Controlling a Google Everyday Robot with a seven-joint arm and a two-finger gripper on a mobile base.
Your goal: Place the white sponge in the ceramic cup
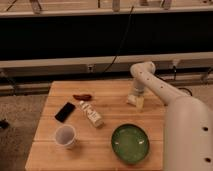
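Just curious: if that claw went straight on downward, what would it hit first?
Probably the small off-white rectangular sponge directly under the claw, on the wooden table; whether they already touch is unclear.

Near right on the wooden table (45,150): a wide green bowl (130,143), upright. Toward the middle, a white bottle lying on its side, a flat black phone (65,111) just left of it and a small red item (82,97) just beyond its far end. Beyond the bowl, at far right, the gripper (136,97) low over the tabletop.
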